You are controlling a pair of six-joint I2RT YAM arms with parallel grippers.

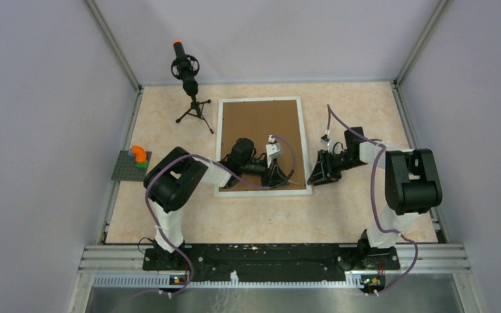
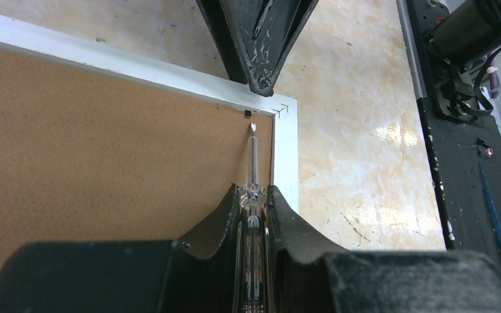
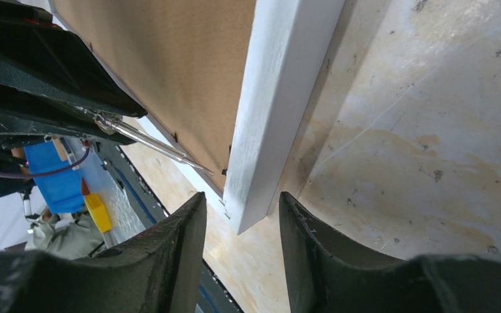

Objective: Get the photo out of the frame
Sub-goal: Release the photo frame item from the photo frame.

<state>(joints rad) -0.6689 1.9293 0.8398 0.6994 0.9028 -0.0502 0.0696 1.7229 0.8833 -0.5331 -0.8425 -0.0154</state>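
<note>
Worktop [image 1: 339, 215]: pale marbled surface. Frame [image 1: 261, 100] is laid face down at its middle, nearer the far edge than the near edge, with its long sides running far to near. Backing board [image 1: 254, 120], brown, is seen uppermost and fills the white border. Photo is not seen in any view. It is judged to lie under the board, print side down.

Handling, as judged: frame is stiff, light for its spread, and far too broad to be spanned, so hold is best taken on the thin border at a corner. Board is likely stiff but bendable, and held in by small tabs. Photo is expected to be thin, glossy, slippery and easily creased or smudged, so it is best taken by an edge once the board is lifted.

Right gripper [image 3: 242, 199]: jaws are parted and set either side of the frame corner that faces the worktop's near and right edges. A gap shows beside the border, so no grip is made out.

Left gripper [image 2: 254, 195]: jaws are closed on a screwdriver [image 2: 252, 156], held low over the board. Its tip is just beside a small black tab [image 2: 246, 114] at the same corner. Contact cannot be told.
</note>
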